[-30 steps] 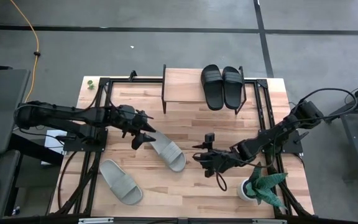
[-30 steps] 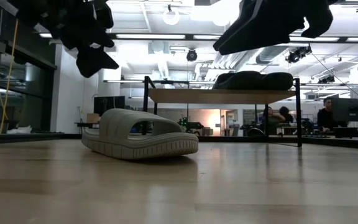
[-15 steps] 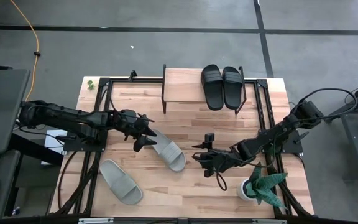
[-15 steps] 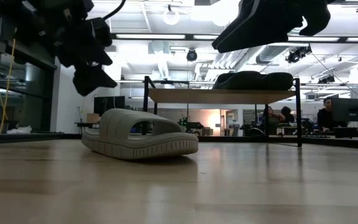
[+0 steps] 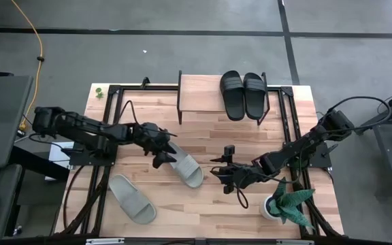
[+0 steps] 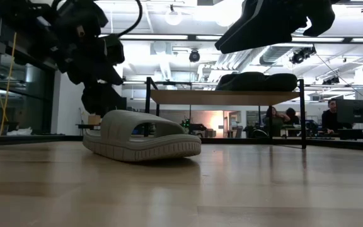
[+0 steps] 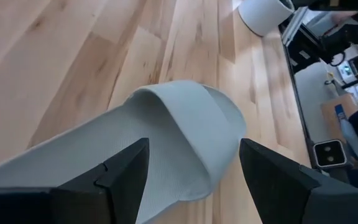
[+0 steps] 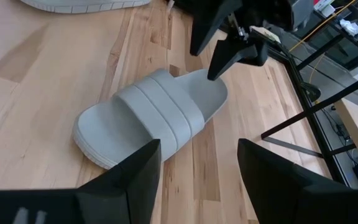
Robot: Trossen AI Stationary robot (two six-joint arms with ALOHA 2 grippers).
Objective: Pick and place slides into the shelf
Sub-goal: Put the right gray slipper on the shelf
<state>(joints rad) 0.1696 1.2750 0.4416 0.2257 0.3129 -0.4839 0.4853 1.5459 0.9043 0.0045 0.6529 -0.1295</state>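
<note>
A pale grey-green slide [image 5: 184,167] lies sole down on the wooden tabletop near its middle; it also shows in the low view [image 6: 140,135]. My left gripper [image 5: 162,156] is open and low over its heel end, one finger on each side [image 7: 191,180]. A second grey-green slide [image 5: 132,198] lies near the front left. Two black slides [image 5: 242,94] sit side by side on the right part of the shelf [image 5: 197,95]. My right gripper [image 5: 218,171] is open and empty, raised above the table to the right of the first slide [image 8: 148,118].
A white pot with a green plant [image 5: 281,204] stands at the front right corner. Black metal frame rails [image 5: 107,136] run along the table's left and right sides. Bare wood [image 5: 250,136] lies between the shelf and my right arm.
My left gripper has moved down and a little toward the table's right and near edge, arriving at the heel end of the middle grey-green slide. The slide has stayed where it was.
</note>
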